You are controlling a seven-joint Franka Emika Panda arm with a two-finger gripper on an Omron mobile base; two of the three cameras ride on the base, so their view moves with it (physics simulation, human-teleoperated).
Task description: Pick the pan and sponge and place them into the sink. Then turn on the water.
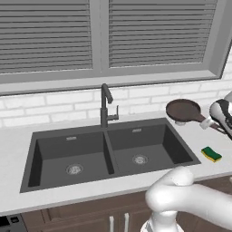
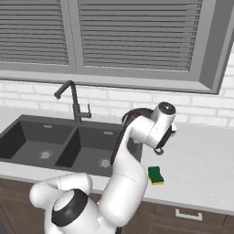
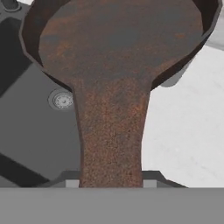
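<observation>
The first step is in hand: the pincer is closed on the long handle of the pan, which the hand view shows running up from between the fingertips to the brown bowl. The pan looks lifted clear of the desk, hanging near the right rear corner of the sink, with the right basin and its drain off to its left. Next, I judge, the arm has to carry the pan left over the right basin, lower it inside and let go. The sponge lies on the desk just right of the sink's front corner, not yet picked. The faucet stands behind the centre divider, untouched; its neck is the one thing a wide swing of the pan could hit. A blind-covered window spans the wall behind
</observation>
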